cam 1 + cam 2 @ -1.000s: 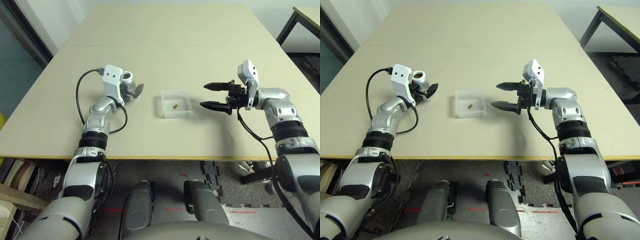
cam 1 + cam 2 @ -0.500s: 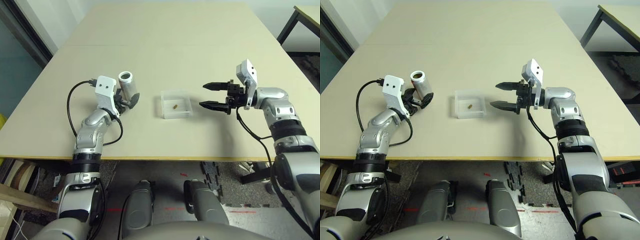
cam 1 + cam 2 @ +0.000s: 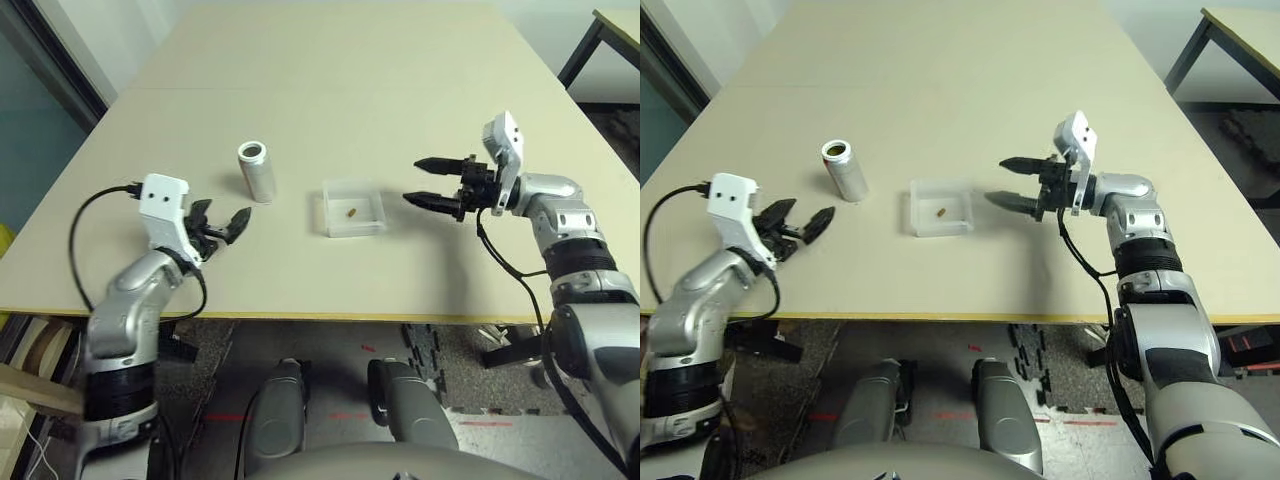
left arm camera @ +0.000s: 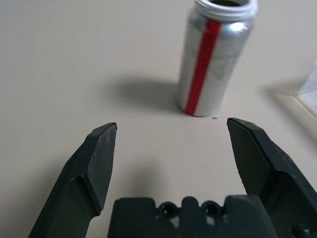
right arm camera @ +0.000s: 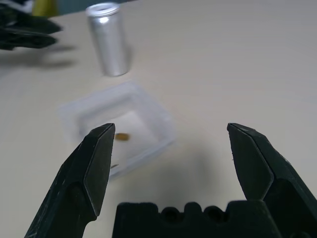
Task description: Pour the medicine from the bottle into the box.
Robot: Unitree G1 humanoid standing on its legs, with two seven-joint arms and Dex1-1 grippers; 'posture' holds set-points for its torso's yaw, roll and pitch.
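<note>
The bottle [image 3: 256,171] stands upright and uncapped on the table, a silvery cylinder with a white rim; the left wrist view shows a red stripe down the bottle [image 4: 213,57]. To its right sits the clear box [image 3: 352,207] with the brownish medicine pill [image 3: 351,211] lying inside. My left gripper [image 3: 222,225] is open near the table's front left, well clear of the bottle. On the right of the box, a little apart from it, my right gripper [image 3: 422,181] hovers open, its fingers pointing at it. The right wrist view looks past the fingertips [image 5: 101,144] at the box [image 5: 119,131] and pill [image 5: 122,137].
The tan table [image 3: 340,90] stretches far behind the objects. Its front edge [image 3: 300,317] runs just below my left gripper. A dark table leg [image 3: 585,45] stands at the far right, beyond the table. My left gripper [image 5: 25,32] also shows beyond the bottle in the right wrist view.
My left gripper has moved away from the bottle, leaving it upright, and pulled back toward the front left edge. The right gripper has shifted slightly farther across the table.
</note>
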